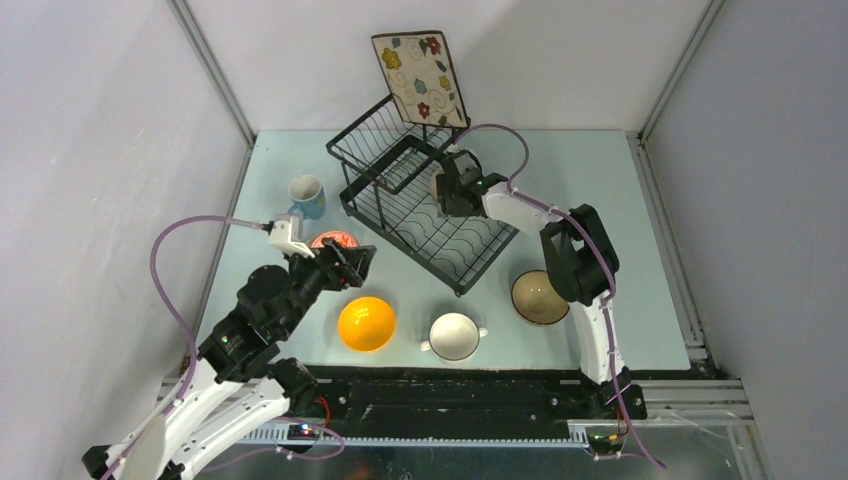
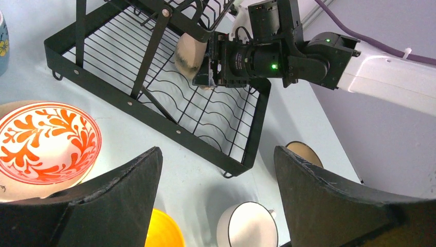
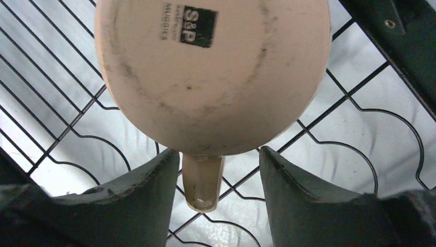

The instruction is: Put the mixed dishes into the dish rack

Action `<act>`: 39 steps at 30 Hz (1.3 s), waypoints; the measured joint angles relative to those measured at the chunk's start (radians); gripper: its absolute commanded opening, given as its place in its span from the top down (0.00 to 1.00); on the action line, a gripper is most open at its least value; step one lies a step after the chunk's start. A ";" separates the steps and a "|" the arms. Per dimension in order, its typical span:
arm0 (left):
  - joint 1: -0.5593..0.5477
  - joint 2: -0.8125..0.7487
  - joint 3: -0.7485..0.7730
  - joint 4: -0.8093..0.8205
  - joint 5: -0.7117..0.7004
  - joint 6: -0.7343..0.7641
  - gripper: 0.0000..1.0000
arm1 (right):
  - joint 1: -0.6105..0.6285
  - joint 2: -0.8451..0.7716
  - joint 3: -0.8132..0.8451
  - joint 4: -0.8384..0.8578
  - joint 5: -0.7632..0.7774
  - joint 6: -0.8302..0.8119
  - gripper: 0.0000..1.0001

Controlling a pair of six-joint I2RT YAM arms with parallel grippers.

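Observation:
The black dish rack (image 1: 440, 215) stands mid-table, with a square floral plate (image 1: 420, 78) propped upright at its back. A beige mug (image 3: 211, 67) lies bottom-up on the rack wires, its handle (image 3: 201, 182) between the fingers of my right gripper (image 3: 218, 153), which is open with a gap on the handle's right side. My left gripper (image 2: 217, 152) hangs open and empty over the table beside the red-patterned bowl (image 2: 46, 141), which rests on a cream plate (image 2: 13, 193). On the table sit a blue mug (image 1: 306, 195), an orange-yellow bowl (image 1: 366, 323), a white two-handled bowl (image 1: 455, 335) and a tan bowl (image 1: 539, 296).
Grey walls with metal posts close in the table on three sides. The right arm (image 2: 380, 77) reaches across the rack's near right corner. A purple cable (image 1: 165, 270) loops left of the left arm.

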 measured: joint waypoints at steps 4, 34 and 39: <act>0.000 0.001 0.000 -0.006 -0.001 0.000 0.14 | -0.001 0.000 -0.004 0.010 0.003 0.003 0.32; 0.000 0.007 -0.010 -0.006 0.000 0.001 0.14 | -0.134 -0.342 -0.466 0.290 0.259 0.313 0.99; 0.000 0.005 -0.010 -0.013 -0.002 0.001 0.14 | -0.117 -0.195 -0.342 0.284 0.217 0.435 1.00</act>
